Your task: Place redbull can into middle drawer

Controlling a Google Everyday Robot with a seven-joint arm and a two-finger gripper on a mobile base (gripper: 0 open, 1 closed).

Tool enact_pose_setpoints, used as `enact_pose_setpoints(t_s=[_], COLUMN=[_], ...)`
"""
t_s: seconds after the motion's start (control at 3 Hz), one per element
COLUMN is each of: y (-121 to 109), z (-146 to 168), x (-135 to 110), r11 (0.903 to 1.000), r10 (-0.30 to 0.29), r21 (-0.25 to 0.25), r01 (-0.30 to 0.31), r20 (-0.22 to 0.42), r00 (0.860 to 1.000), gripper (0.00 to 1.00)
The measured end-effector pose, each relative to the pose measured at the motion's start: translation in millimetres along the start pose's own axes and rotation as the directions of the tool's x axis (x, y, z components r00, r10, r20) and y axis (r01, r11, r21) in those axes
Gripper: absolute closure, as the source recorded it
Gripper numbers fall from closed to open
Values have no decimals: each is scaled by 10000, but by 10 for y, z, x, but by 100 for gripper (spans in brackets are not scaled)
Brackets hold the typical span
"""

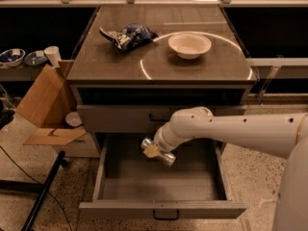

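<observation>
Nearest you, the middle drawer (144,186) stands pulled out: a wide grey metal tray with a flat floor, straight side walls and a small dark bar handle (166,216) on its front. Over the floor, toward the back, your gripper (153,150) is clamped on the can (166,158), a slim, shiny silver cylinder. The can lies nearly on its side, its long axis slanting from upper left to lower right in your view. You cannot tell whether it touches the floor. The smooth white arm (231,129) reaches in from the right. Behind it, the upper drawer (115,117) shows a flat grey front. On the glossy cabinet top (192,69) sit a round white bowl (189,44) and a crinkled blue-and-white snack bag (127,35).
</observation>
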State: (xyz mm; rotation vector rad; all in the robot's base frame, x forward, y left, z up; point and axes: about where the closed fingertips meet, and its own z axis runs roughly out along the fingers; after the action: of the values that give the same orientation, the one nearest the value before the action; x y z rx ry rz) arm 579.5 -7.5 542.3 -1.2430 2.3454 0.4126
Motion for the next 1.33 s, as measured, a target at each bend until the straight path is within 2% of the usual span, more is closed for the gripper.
enact_pose_setpoints(t_s=[0.33, 0.67, 1.0, 1.33], y=[-47, 47, 74, -36], z=[163, 186, 210, 342], x=[210, 531, 676, 885], r11=[10000, 9999, 9998, 9999], r10=[-71, 130, 179, 129], r21=[-15, 15, 48, 48], r01=[70, -129, -175, -123], r20=[-391, -869, -1197, -1571], r00=[9992, 9961, 9926, 9875], gripper=[100, 100, 100, 100])
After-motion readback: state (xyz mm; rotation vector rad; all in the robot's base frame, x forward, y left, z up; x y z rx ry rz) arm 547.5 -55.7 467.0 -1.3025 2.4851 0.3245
